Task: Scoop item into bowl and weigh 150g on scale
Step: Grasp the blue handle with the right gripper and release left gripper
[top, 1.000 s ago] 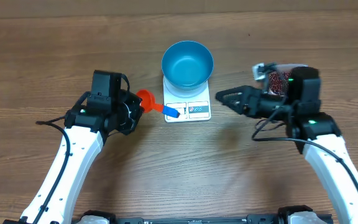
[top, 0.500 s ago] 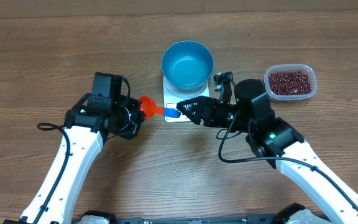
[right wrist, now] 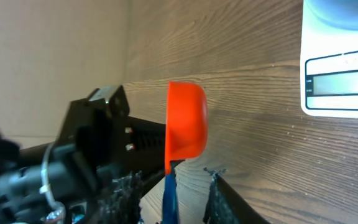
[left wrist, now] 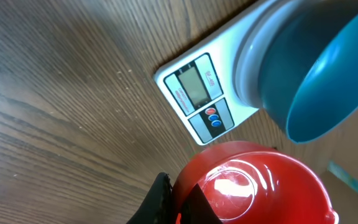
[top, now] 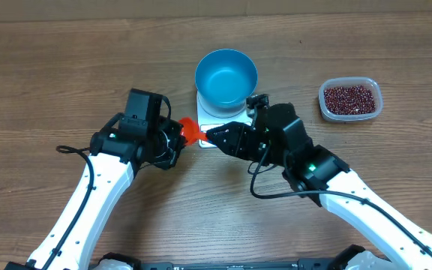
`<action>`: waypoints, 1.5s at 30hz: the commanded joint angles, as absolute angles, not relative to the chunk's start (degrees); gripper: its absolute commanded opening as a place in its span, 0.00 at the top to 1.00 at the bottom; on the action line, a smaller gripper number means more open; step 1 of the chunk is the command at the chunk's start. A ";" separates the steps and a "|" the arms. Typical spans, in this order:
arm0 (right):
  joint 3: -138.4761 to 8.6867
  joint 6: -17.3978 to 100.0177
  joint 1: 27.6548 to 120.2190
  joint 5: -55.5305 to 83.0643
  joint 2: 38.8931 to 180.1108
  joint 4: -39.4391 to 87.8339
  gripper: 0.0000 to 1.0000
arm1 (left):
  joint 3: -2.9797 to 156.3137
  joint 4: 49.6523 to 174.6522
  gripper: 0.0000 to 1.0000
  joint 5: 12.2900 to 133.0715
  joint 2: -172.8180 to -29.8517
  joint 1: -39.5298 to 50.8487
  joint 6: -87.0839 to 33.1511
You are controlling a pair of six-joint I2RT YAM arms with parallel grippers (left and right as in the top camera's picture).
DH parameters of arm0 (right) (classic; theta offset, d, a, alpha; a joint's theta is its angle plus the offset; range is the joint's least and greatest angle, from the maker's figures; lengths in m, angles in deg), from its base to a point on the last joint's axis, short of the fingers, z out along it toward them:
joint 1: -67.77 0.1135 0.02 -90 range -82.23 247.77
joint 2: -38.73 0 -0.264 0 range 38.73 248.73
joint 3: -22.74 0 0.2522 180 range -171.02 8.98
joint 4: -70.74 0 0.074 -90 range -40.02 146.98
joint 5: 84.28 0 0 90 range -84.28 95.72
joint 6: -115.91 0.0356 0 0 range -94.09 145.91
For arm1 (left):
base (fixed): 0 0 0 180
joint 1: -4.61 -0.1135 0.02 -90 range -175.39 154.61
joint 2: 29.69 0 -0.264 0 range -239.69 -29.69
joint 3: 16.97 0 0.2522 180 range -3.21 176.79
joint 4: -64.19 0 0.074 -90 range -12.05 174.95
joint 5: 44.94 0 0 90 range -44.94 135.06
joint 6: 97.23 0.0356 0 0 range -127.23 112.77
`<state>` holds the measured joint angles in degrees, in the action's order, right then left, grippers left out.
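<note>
Your right tool (top: 210, 136), back by the tub (top: 378, 106) a second ago, has swung across the worktop (top: 66, 67) to the red scoop (top: 190, 129). Its jaws have narrowed astride the blue handle (right wrist: 168, 199), a sliver of gap still showing. Your left tool (top: 175, 135) is clamped shut on the scoop's cup, just left of the scale (left wrist: 197, 93). The bowl (top: 226, 76) sits empty on the scale; the beans (top: 349, 97) lie in the tub, well apart. A handover looks under way, and scooping waits on that grip.
</note>
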<state>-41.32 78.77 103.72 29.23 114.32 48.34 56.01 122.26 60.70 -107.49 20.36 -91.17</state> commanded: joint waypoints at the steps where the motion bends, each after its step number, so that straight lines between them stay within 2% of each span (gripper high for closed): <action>1: -42.52 80.39 105.53 28.07 115.83 49.91 0.67 | 55.92 121.43 0.96 59.46 -107.20 21.54 -92.18; 21: -42.52 81.70 106.03 28.29 119.61 52.67 0.79 | 55.92 121.08 0.96 59.65 -107.20 23.81 -94.30; 36: -42.52 81.66 106.03 28.97 119.81 54.26 0.80 | 55.92 121.58 0.95 60.16 -107.20 23.83 -94.25; 42: -42.52 81.66 106.03 28.95 119.81 54.33 0.96 | 55.92 121.65 0.96 60.18 -107.20 23.83 -94.25; 45: -42.52 81.66 106.03 28.95 119.81 54.33 0.96 | 55.92 121.65 0.96 60.16 -107.20 23.83 -94.25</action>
